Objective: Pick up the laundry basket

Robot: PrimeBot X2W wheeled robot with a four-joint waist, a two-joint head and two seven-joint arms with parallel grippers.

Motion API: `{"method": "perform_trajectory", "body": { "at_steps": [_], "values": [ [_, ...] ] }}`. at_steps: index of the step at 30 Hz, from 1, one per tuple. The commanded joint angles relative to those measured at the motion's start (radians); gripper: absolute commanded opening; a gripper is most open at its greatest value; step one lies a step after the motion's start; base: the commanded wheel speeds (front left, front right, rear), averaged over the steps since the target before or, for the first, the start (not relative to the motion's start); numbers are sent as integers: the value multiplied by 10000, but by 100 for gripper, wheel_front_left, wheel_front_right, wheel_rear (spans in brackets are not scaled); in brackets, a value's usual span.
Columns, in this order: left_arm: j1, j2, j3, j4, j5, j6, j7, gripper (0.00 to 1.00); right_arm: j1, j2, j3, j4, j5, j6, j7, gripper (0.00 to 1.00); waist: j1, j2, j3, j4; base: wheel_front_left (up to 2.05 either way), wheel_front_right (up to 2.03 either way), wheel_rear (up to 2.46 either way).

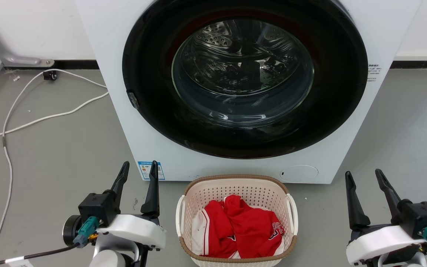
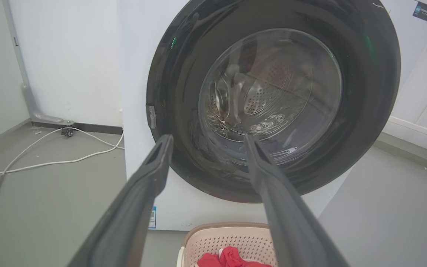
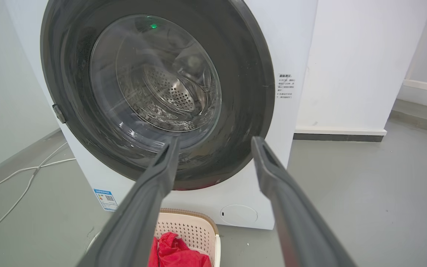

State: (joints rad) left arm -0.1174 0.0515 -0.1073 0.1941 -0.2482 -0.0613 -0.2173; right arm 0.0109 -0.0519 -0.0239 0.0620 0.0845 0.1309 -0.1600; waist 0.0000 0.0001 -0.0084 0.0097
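The laundry basket (image 1: 235, 187) is a cream perforated oval with a brown rim and white side handles. It stands on the grey floor just in front of the washer, bottom centre in the head view, with red and white clothes (image 1: 241, 228) inside. Its far rim also shows low in the left wrist view (image 2: 222, 235) and the right wrist view (image 3: 191, 224). My left gripper (image 1: 139, 171) hovers open to the basket's left. My right gripper (image 1: 363, 177) hovers open to its right. Neither touches the basket.
A white front-loading washer (image 1: 232, 167) with a large dark round door (image 1: 245, 78) stands right behind the basket. White cables (image 1: 32, 118) lie across the floor at the left. A grey pipe (image 1: 9, 55) runs down the left wall. Grey floor (image 1: 402, 129) spreads on both sides.
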Motion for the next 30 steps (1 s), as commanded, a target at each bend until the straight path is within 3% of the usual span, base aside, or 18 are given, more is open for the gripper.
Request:
{"method": "perform_trajectory", "body": {
  "at_steps": [1,23,30],
  "values": [
    [-145,-5,-27,-21,190,35,-95,100,47,16,14,-98,-192,-3,-99,100,0,-1,-6,3,0,0,0],
    [-203,-18,-174,349,1481,159,-495,100,256,28,-43,-141,-1343,-3,-173,100,0,-1,-40,44,0,0,0],
    [-203,-17,-94,502,1063,112,-480,100,219,28,-96,-72,-1000,-3,-171,100,0,-1,-12,59,0,0,0]
  ]
}}
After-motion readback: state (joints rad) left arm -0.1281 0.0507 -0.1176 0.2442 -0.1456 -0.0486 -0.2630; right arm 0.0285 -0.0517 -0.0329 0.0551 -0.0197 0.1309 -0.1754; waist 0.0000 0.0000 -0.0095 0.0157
